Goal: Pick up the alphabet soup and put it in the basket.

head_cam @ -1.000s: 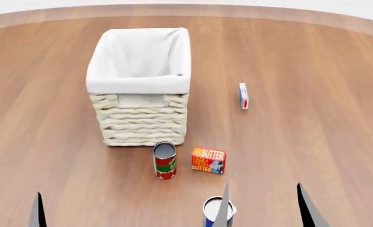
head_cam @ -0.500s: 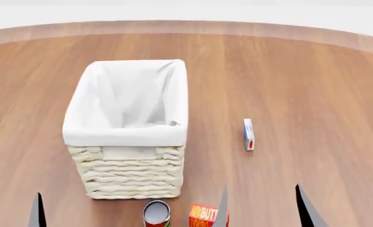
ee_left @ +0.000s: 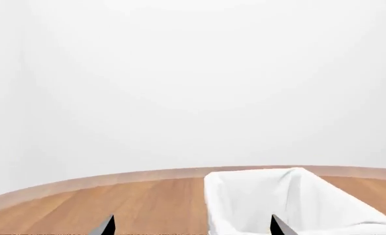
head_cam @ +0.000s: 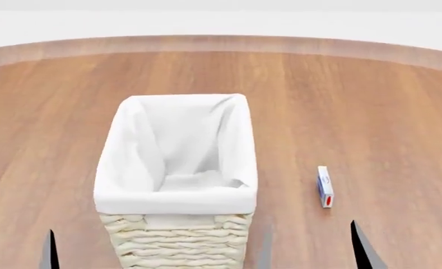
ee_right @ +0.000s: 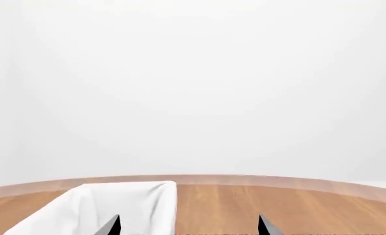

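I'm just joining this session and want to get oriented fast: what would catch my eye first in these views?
The basket dominates: tall cream wicker with a white cloth liner, standing near the middle of the wooden table and empty as far as its inside shows. To its right lies a small white box with blue and red marks. The alphabet soup is in none of the views; only dark pincer tips show at the lower edges.

Head view: basket [head_cam: 177,168] sits lower and larger in frame than a second ago, base now cut off. Small white box [head_cam: 325,186] likewise lower. Soup can, red-and-green can and butter box gone from view (below the frame edge).
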Controlling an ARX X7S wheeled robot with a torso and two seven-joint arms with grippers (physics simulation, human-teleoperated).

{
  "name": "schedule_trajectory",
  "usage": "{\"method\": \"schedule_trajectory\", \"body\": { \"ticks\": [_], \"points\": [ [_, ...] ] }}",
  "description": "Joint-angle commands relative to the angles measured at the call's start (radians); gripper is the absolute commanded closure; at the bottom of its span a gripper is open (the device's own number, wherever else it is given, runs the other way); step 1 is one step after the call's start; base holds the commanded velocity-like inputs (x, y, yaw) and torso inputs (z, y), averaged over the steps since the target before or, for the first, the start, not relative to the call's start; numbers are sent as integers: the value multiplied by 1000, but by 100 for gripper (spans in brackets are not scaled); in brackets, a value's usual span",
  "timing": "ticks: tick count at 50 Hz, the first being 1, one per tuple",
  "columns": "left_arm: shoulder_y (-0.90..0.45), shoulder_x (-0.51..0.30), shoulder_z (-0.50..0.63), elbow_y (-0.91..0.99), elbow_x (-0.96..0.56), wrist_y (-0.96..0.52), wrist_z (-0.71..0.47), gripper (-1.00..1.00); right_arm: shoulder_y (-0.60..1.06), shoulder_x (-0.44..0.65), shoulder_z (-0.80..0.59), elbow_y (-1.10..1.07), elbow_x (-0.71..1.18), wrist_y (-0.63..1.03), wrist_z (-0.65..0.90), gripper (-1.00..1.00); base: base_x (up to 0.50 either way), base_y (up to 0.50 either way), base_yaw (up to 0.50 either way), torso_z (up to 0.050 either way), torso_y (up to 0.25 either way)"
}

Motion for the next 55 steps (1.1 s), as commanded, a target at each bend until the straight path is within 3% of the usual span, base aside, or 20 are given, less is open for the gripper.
{"method": "schedule_trajectory", "body": {
  "ticks": [1,22,41,55],
  "points": [
    [-2,-10,8,-2,-7,-3,-9,-100,0,9,-2,-2,15,5,11,-100,0,500,0,0,0],
    [-8,-24,23,-13,-11,-5,-24,-100,0,22,-13,19,18,-19,26,-100,0,500,0,0,0],
    [-15,-36,32,-20,-19,-10,-37,-100,2,34,-19,18,34,-25,38,-100,0,0,0,0,0],
    [-36,-43,35,-59,-30,-11,-48,-100,1,176,211,-60,125,30,42,-100,0,0,0,0,0]
  ]
}}
